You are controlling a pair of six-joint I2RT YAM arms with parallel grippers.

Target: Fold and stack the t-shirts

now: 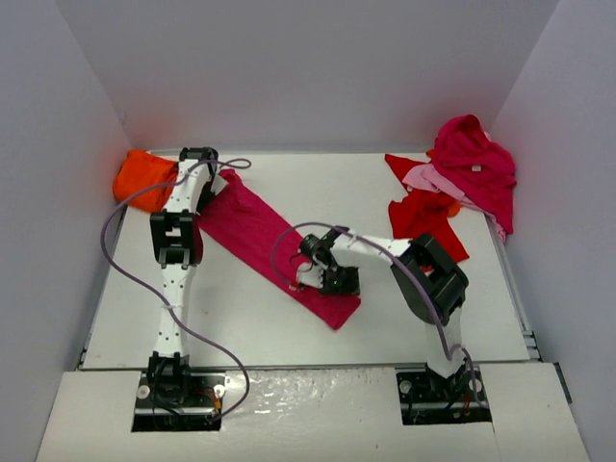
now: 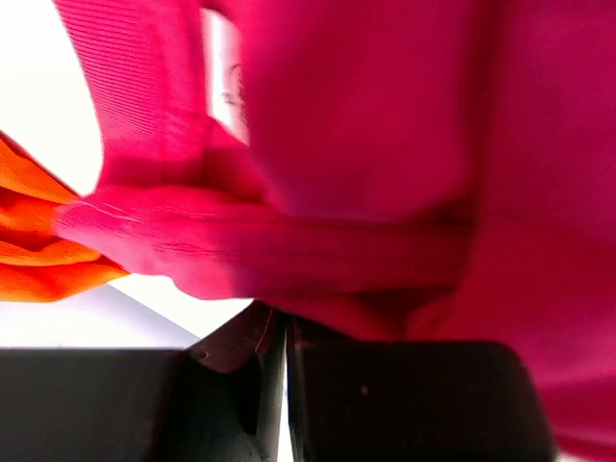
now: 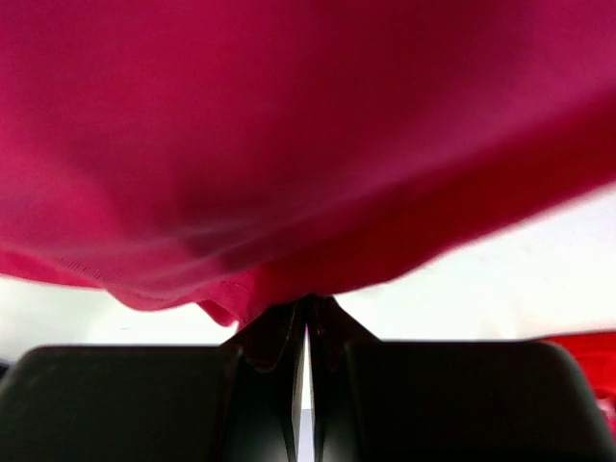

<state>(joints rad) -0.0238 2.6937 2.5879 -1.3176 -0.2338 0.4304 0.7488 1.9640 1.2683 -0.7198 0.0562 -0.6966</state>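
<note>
Table (image 1: 241, 318) is white, w/ tall pale walls (image 1: 58, 144) on the left, back and right. The front middle btwn the two arms is bare, and so is the front left part. The back corners are crowded.

The long pink-red shirt (image 1: 255, 231) makes a slanted band from back left to front middle. The L gripper (image 1: 212, 188) is at its back left end and the R gripper (image 1: 303, 279) at its front right end. Can't tell if the band is off the table or lying on it.

L gripper (image 2: 274, 332): the black fingers (image 2: 144, 404) are pressed together w/ a fold of the pink-red shirt (image 2: 385, 144) pinched btwn them. R gripper (image 3: 306, 318): fingers also pressed together, biting the bottom edge of the same shirt (image 3: 289, 144).

The orange shirt (image 1: 142, 175) lies folded in the back left corner, right by the wall and just beside the L gripper. It also peeks in at the left of the left wrist view (image 2: 38, 250).

Back right corner has a heap: a pink-red shirt on top (image 1: 472, 154), a light pink shirt (image 1: 433, 178) under it, and a red shirt (image 1: 423, 217) spread at the front, near the R arm. The heap reaches the right edge of the table.

A white label (image 2: 223, 87) sits inside the held shirt; its print is too blurry to read. A small white tag (image 1: 476, 168) on the heap's top shirt is too tiny to read.
</note>
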